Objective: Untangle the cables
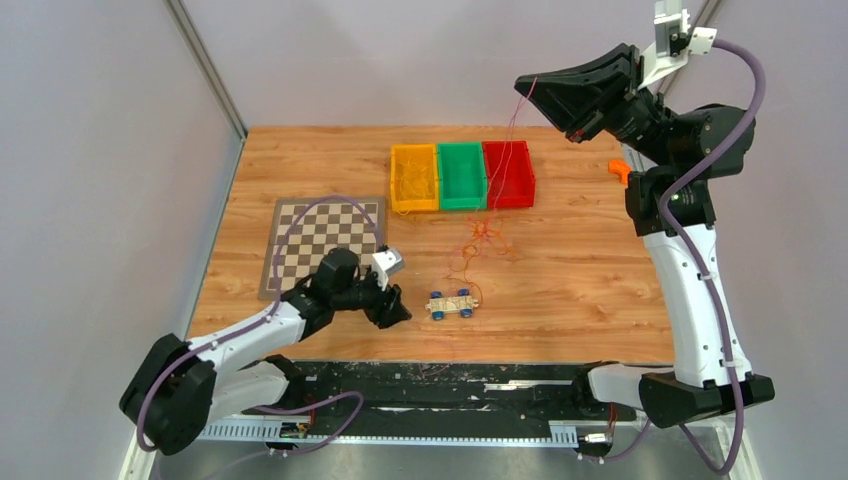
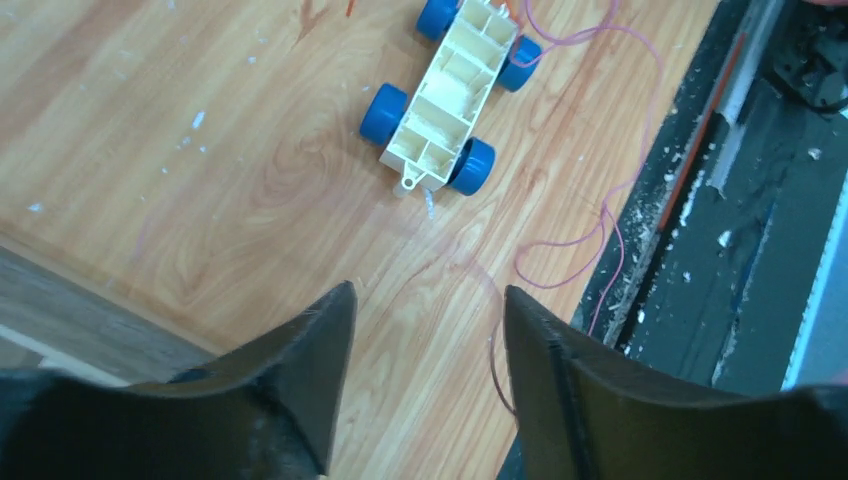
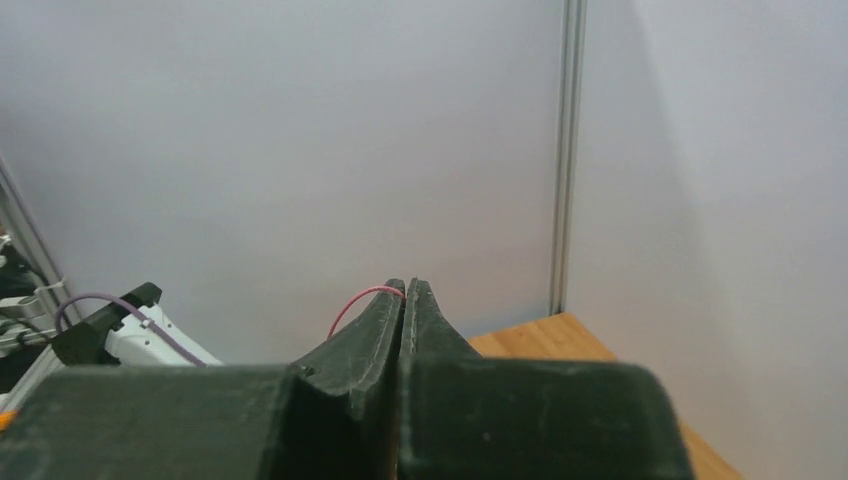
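Observation:
A knot of thin orange and red cables lies on the wooden table in front of the bins. My right gripper is raised high above the far right of the table and is shut on a thin red cable that hangs down toward the red bin and the knot. My left gripper is open and empty, low over the table just left of the toy car. A thin red cable loops on the wood by the table's near edge, its end lying close to my right-hand finger.
A beige toy car chassis with blue wheels lies near the table's front, also in the left wrist view. Yellow, green and red bins stand at the back. A chessboard mat lies at the left.

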